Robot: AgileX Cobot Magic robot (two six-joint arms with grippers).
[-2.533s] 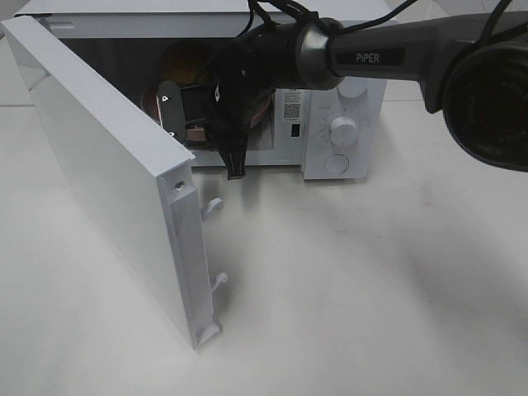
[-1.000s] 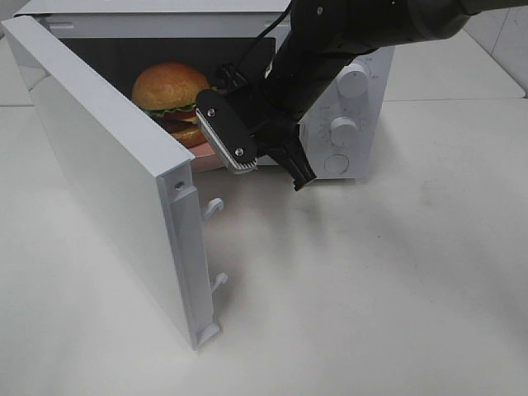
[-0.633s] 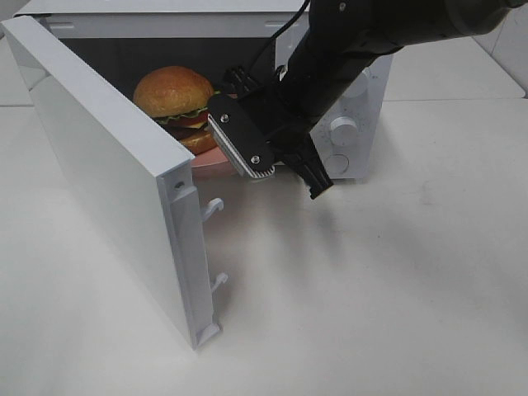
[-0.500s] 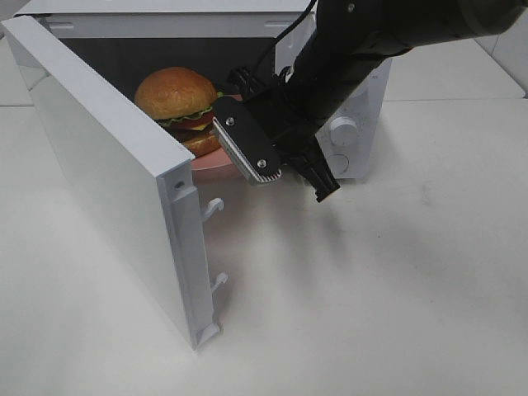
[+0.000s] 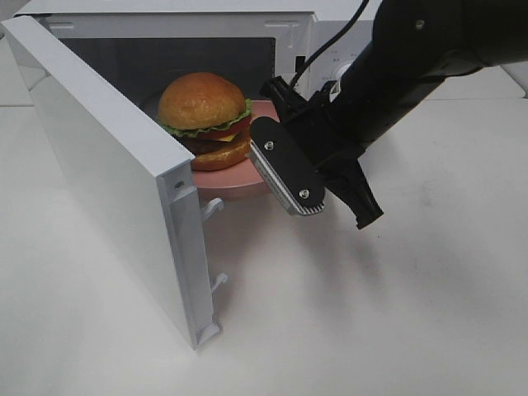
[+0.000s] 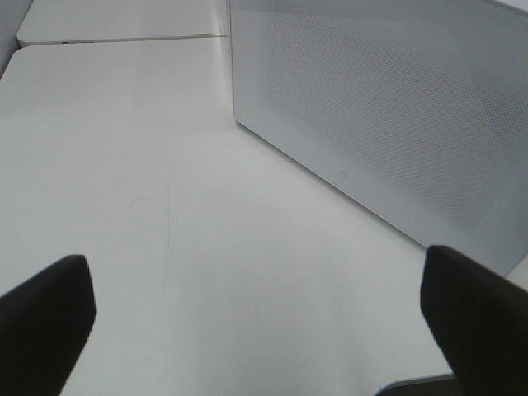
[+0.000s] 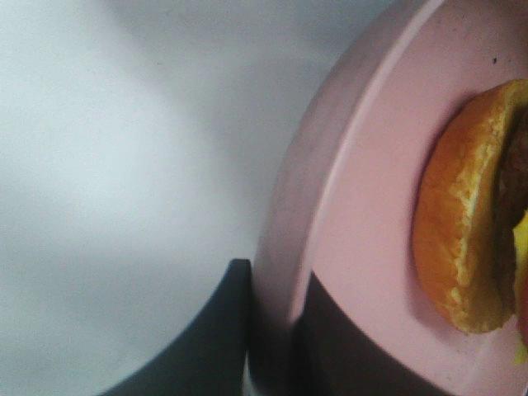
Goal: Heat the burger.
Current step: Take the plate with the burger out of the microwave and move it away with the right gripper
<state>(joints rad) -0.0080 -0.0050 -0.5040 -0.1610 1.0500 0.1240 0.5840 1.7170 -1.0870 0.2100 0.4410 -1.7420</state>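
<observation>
Pink plate (image 5: 247, 176) carries the burger (image 5: 206, 120), the load sitting at the mouth of the microwave (image 5: 322, 33), partly past the front opening. Burger upright on the plate: domed bun on top, lettuce frill, dark patty and lower bun beneath.

Right gripper (image 7: 276, 330) clamped on the plate's rim, one dark finger on either side of the edge, seen close in the right wrist view; the lower bun (image 7: 462, 214) lies just inward of the grip. In the high view the black right arm (image 5: 412, 58) crosses in front of the microwave's control panel.

Microwave door (image 5: 115, 177) swung wide open, standing out from the cavity beside the plate.

Left gripper (image 6: 264, 318) spread wide, grasping nothing, hovering over the white table (image 6: 148, 206) just outside the microwave's perforated wall (image 6: 388, 115).
</observation>
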